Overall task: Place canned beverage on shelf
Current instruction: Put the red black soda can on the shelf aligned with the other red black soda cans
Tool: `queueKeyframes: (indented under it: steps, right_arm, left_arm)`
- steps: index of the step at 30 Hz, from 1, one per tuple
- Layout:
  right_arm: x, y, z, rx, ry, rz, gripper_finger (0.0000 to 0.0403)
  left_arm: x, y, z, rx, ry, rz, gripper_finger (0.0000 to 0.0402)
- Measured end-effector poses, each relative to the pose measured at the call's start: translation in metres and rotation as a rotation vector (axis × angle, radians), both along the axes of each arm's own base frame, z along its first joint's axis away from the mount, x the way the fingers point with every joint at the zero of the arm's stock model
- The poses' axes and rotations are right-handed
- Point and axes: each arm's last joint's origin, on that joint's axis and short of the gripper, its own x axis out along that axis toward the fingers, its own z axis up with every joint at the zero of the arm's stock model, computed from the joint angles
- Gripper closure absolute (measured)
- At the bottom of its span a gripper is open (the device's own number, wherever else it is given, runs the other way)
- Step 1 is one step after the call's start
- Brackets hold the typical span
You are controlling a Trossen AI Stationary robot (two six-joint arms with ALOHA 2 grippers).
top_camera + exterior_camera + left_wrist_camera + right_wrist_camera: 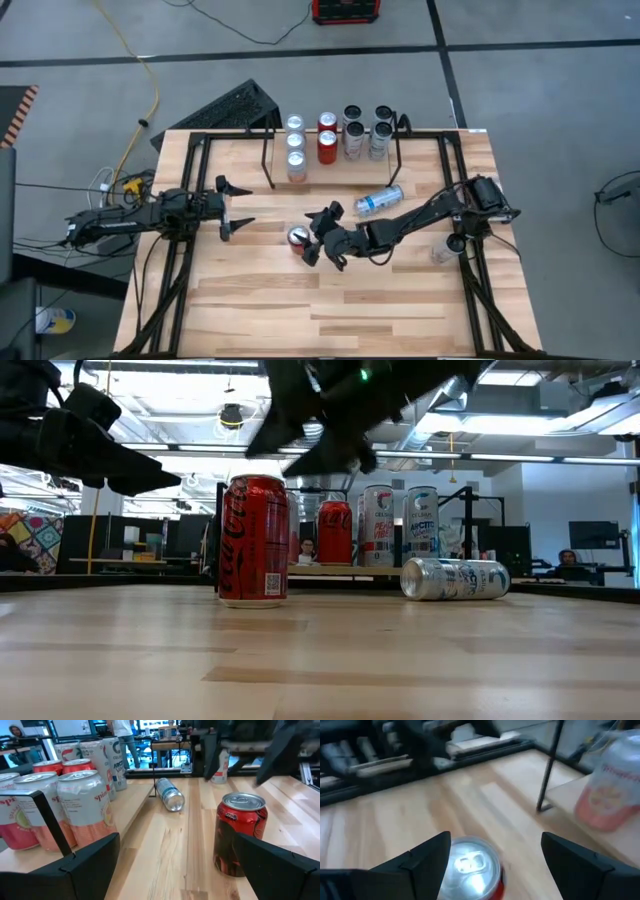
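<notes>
A red can [298,238] stands upright on the table's middle, its silver top [469,864] up; it also shows in the low view as the red can [253,540]. My right gripper [314,238] hovers open just above and to the right of it, one finger to each side of the can's top, touching nothing. The shelf [340,178] at the far middle bears several upright cans [325,140] on its wood board. My left gripper [243,208] waits open at the left, pointing level at the red can [240,835].
A silver can [380,200] lies on its side on the table in front of the shelf's right end. Another pale can [445,248] stands by the right arm. Black rails [185,190] run along both table sides. Bare wood lies toward the near edge.
</notes>
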Motion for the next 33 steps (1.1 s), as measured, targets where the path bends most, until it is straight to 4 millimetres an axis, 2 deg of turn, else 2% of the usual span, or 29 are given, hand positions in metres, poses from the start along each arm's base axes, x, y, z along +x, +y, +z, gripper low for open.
queueKeyframes:
  steps: [2,8,11,28,33]
  right_arm:
    - [0.005,0.005,-0.008,-0.016,-0.028,-0.046,0.0067]
    - [0.009,0.022,-0.011,-0.057,-0.104,-0.088,0.0067]
    - [0.011,0.027,-0.025,-0.055,-0.097,-0.091,0.0067]
    - [0.020,0.029,-0.060,-0.009,-0.132,-0.139,0.0067]
    - [0.020,0.029,-0.060,-0.007,-0.130,-0.142,0.0067]
  left_arm:
    - [0.000,0.000,0.000,0.000,0.003,0.000,0.0028]
    - [0.000,0.000,-0.001,0.000,0.003,0.001,0.0028]
    - [0.000,0.000,-0.001,-0.001,0.009,0.001,0.0028]
    - [0.000,0.000,-0.001,-0.001,0.009,0.004,0.0028]
    - [0.000,0.000,-0.001,-0.001,0.010,0.004,0.0028]
